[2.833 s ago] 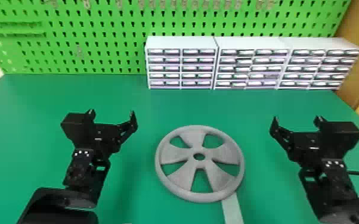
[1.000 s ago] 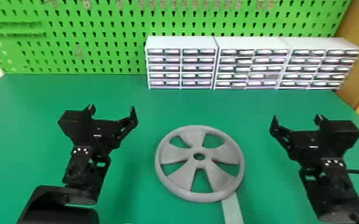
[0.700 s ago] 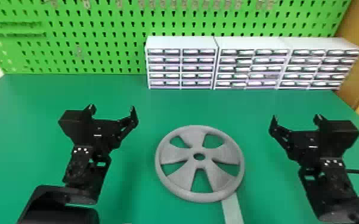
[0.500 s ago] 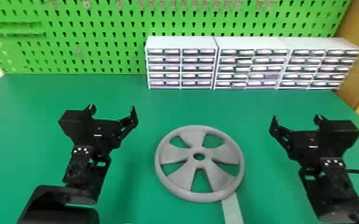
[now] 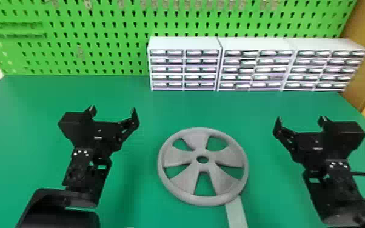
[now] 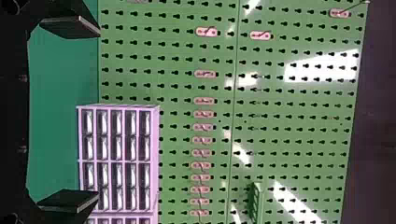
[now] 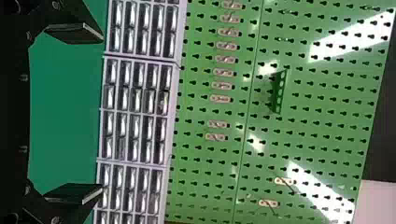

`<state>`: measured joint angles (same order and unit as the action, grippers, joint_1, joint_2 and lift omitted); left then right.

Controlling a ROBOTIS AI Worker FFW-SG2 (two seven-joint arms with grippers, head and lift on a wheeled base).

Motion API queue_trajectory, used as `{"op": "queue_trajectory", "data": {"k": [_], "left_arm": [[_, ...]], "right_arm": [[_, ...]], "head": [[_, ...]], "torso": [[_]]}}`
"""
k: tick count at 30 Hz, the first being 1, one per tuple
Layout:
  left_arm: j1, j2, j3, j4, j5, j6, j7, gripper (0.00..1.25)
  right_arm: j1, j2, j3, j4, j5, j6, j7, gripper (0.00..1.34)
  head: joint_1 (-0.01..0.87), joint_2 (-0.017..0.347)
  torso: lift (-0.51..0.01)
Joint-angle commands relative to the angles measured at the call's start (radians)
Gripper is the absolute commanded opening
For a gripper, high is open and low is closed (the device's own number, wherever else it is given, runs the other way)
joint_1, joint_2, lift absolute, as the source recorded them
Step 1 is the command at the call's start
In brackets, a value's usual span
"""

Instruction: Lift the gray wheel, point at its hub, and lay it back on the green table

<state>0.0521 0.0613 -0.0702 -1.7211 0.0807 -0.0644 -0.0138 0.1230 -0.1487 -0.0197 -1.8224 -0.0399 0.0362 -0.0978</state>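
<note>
1. Lying on the green surface (image 5: 24, 100): one gray wheel (image 5: 200, 141).
2. Left of the wheel, the left tool (image 5: 113, 109), two fingers spread.
3. Right of the wheel, the right tool (image 5: 300, 119), two fingers spread.
4. Behind the wheel, three drawer cabinets (image 5: 185, 44).

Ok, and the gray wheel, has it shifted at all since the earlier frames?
No. In the head view, the gray wheel lies in the same spot relative to the white drawer cabinets, with no visible shift either way.

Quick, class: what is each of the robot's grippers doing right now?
Left black two-fingered gripper: open, holding nothing.
Right black two-fingered gripper: open, holding nothing.
</note>
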Motion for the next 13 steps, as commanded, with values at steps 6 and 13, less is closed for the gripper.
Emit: {"op": "queue_trajectory", "data": {"k": [6, 13], "left_arm": [[0.000, 0.000, 0.000, -0.002, 0.002, 0.000, 0.000, 1.18], [0.000, 0.000, 0.003, -0.002, 0.004, 0.000, 0.000, 1.18]], "right_arm": [[0.003, 0.001, 0.000, 0.000, 0.000, -0.009, 0.001, 1.17], [-0.006, 0.001, 0.004, 0.000, 0.002, -0.013, 0.001, 1.17]], "head": [[0.692, 0.048], [0.692, 0.048]], "torso": [[-0.093], [-0.093]]}}
